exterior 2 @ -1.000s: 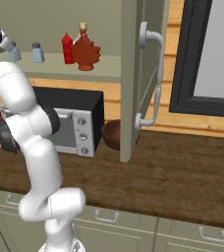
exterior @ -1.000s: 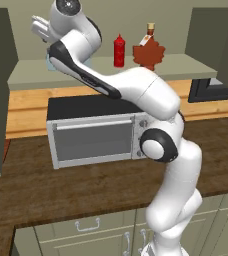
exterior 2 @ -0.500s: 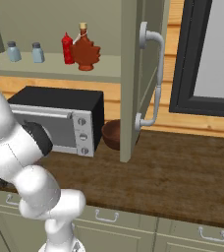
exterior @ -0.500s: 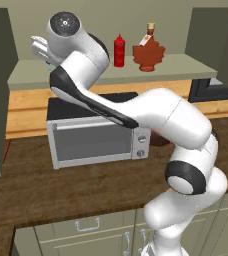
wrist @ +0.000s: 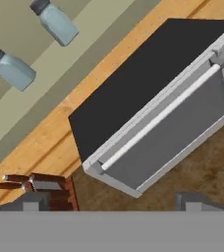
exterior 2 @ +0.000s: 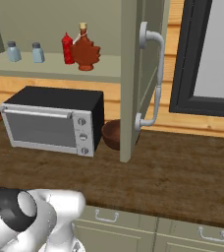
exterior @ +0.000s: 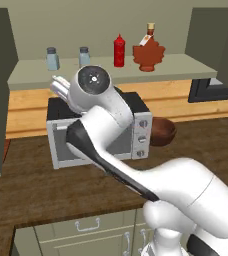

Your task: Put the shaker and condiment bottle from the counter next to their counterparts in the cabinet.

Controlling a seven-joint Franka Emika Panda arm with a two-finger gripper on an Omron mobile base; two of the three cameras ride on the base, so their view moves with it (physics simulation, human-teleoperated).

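Gripper: two small dark finger tips of the gripper (wrist: 109,203) rising at the bottom of the hand view, spread well apart, nothing between them; pointed over the left end of the toaster oven.
Arm: white, dark-jointed, bent in front of the toaster oven in the left base view; elbow low at the bottom left of the right base view.
Shakers: two small pale-blue translucent shakers with grey caps, one (exterior: 52,58) and its twin (exterior: 84,56), upright and side by side but apart at the left of the shelf; in the right base view at (exterior 2: 14,51) and (exterior 2: 38,52); in the hand view at (wrist: 10,68) and (wrist: 55,20). Cannot tell which is which.
Condiment bottle: reddish-brown maple-leaf-shaped bottle with tan stopper (exterior: 148,53) upright on the shelf, just right of the squeeze bottle; also at (exterior 2: 85,49).
Squeeze bottle: plain red cylindrical squeeze bottle with pointed nozzle (exterior: 118,51) upright between the shakers and the leaf bottle; partly hidden behind the leaf bottle at (exterior 2: 67,48).
Cabinet: olive-beige wall cabinet with wide pale shelf (exterior: 186,67), carrying all four containers; door (exterior 2: 142,64) with curved grey handle standing open at the right.
Counter: dark brown wood-grain countertop (exterior 2: 182,177) over pale olive drawers.
Toaster oven: silver toaster oven with black top (exterior 2: 55,120) on the counter below the shelf; also at (wrist: 158,108).
Bowl: dark brown round bowl (exterior: 161,131) on the counter, just right of the toaster oven.
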